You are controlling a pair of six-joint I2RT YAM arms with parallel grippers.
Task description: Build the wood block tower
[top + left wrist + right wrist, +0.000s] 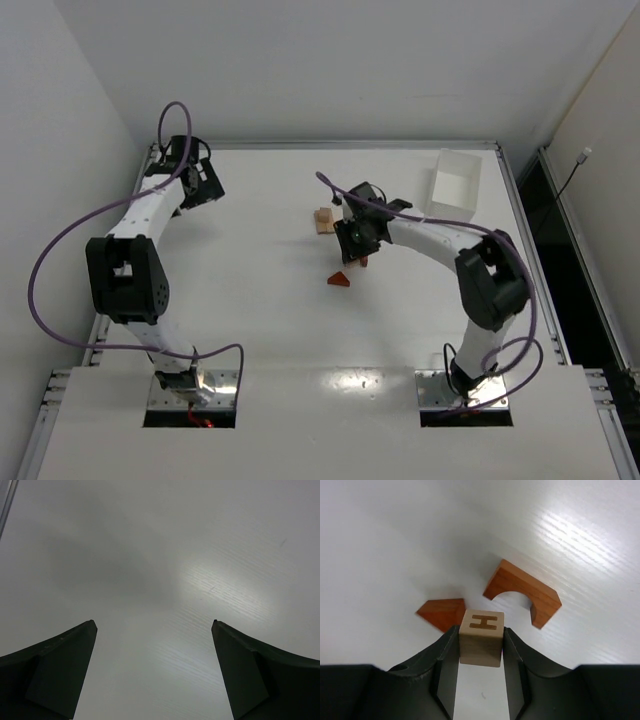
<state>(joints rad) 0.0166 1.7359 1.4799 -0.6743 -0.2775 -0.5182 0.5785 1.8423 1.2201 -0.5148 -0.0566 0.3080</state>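
My right gripper (481, 631) is shut on a light tan cube (481, 635) marked with an H, its jaws pressing on both sides. Just beyond the cube, a reddish-brown wedge (441, 612) and a reddish-brown arch block (522, 591) lie on the white table. From above, the right gripper (355, 245) hangs right of the wood block tower (323, 220), a small cluster of light tan blocks. The wedge (341, 280) lies in front of it. My left gripper (154, 625) is open over bare table, at the far left (200, 185).
A white rectangular tray (432, 190) stands at the back right. Metal rails run along the table's edges, and walls close in on the left and at the back.
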